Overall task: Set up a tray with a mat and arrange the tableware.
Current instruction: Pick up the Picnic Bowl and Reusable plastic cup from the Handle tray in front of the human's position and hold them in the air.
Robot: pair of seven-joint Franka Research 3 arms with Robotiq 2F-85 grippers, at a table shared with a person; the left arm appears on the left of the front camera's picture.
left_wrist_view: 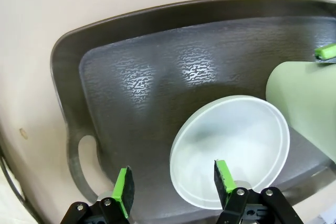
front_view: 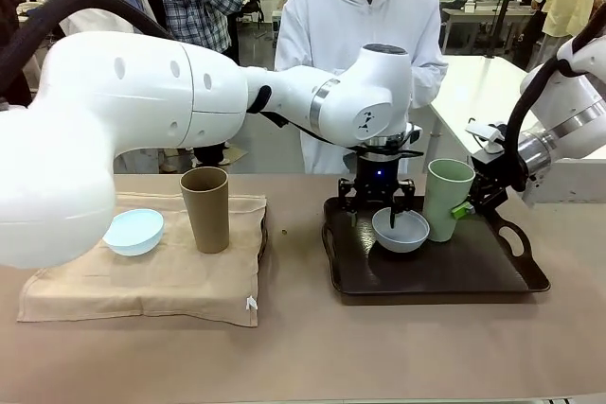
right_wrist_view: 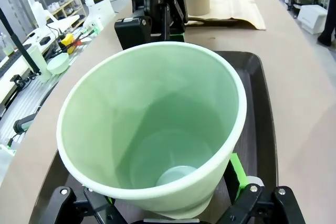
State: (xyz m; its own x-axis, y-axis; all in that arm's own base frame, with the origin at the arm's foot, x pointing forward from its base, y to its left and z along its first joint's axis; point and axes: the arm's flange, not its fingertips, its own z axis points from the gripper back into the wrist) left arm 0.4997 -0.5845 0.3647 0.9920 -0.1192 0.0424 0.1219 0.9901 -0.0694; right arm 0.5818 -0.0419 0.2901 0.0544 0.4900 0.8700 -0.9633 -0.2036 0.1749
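The left gripper (front_view: 379, 207) hangs wide open, holding nothing, over the greyish white round bowl (front_view: 401, 230) mid-way along the dark brown plastic tray (front_view: 473, 272). The right gripper (front_view: 456, 209) clasps the tall pale green cup (front_view: 447, 194) by the tray's far edge. On the beige cloth mat (front_view: 142, 286) sit the pale blue bowl (front_view: 133, 231) at its left edge and the tan brown cup (front_view: 205, 208) near its far edge.

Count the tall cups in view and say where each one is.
2. The tan brown cup stands on the beige mat; the pale green cup is over the dark tray, held by the right gripper.
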